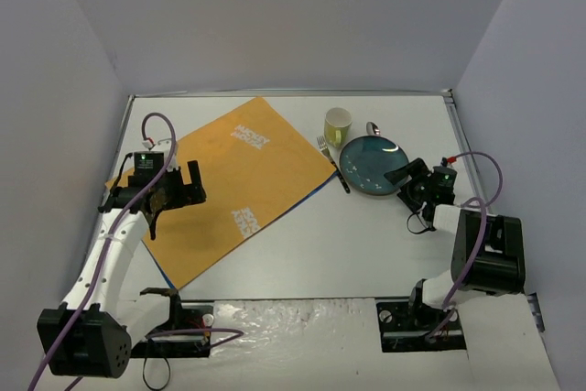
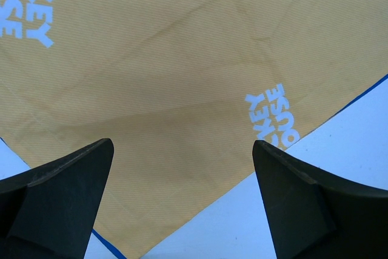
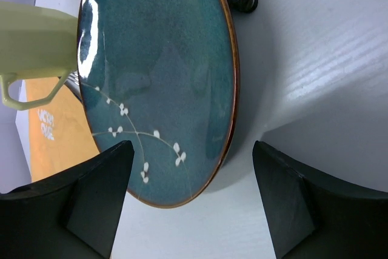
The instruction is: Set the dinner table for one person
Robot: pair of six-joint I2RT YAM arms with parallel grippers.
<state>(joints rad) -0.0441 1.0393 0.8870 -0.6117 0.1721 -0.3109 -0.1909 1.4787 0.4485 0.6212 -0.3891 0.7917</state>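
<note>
On the white tabletop [image 1: 366, 244], which fills the walled bay in front of both arm bases, lie 1 orange placemat [image 1: 229, 190], set askew at left, and, grouped at right, 1 teal plate [image 1: 375, 167], 1 pale green cup [image 1: 338, 124], 1 fork [image 1: 331, 164] at the placemat's right corner and 1 spoon [image 1: 373, 127] just behind the plate. The left hand [image 1: 179, 191] hovers released over the placemat, grasping nothing. The right hand [image 1: 401, 183] is spread wide at the plate's near rim, not closed on it. Step in hand, by judgement: taking up the plate. The next move likely calls for the fingers to straddle the thin rim, clench, lift, and carry the plate onto the placemat.
</note>
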